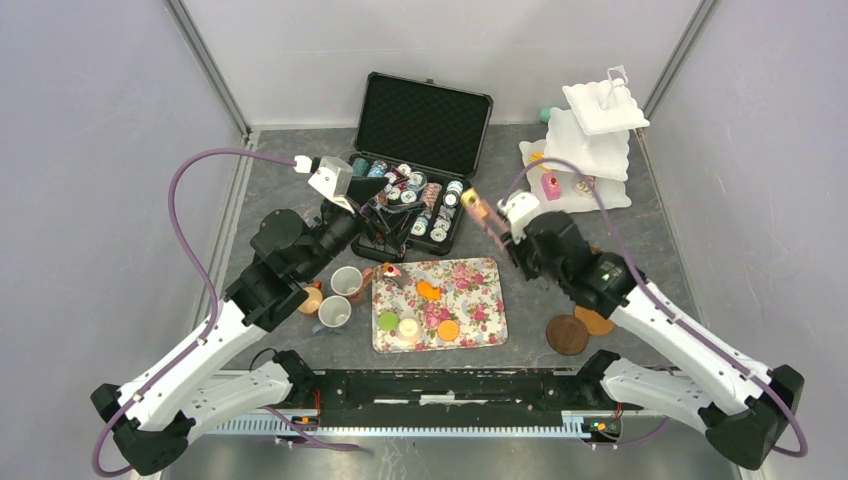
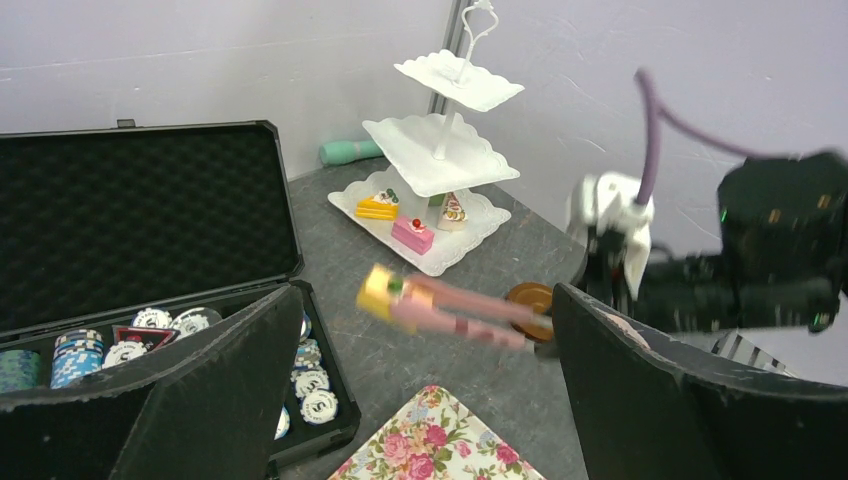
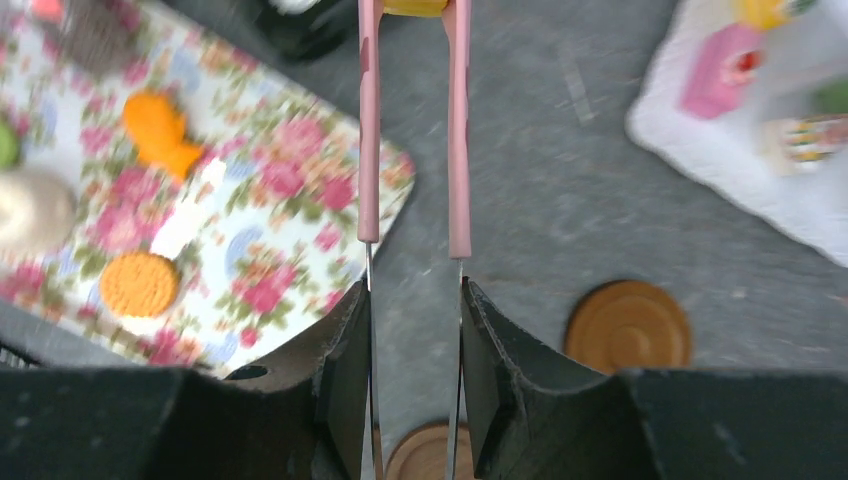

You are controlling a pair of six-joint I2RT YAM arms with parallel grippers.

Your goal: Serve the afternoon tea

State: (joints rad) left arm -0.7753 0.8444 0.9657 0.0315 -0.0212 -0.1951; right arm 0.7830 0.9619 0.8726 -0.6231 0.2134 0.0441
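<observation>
My right gripper [image 1: 508, 228] [image 3: 415, 330] is shut on the pink tongs [image 3: 459, 150], which pinch a yellow cake [image 1: 469, 194] [image 2: 380, 291] above the table between the chip case and the white tiered stand [image 1: 592, 140]. The floral tray [image 1: 480, 300] holds an orange cake [image 1: 430, 290], a green macaron [image 1: 388, 321], a cream piece [image 1: 409, 326], an orange macaron [image 1: 448, 330] and a brown cake [image 1: 392, 270]. A pink cake [image 1: 550, 187] and three others sit on the stand's bottom tier. Three mugs [image 1: 347, 282] stand left of the tray. My left gripper [image 1: 375, 218] [image 2: 420, 400] is open and empty.
An open black case [image 1: 420, 170] of poker chips lies behind the tray, under my left gripper. Three brown coasters [image 1: 567, 334] lie right of the tray, beneath my right arm. A mint green object [image 2: 350, 151] lies behind the stand by the back wall.
</observation>
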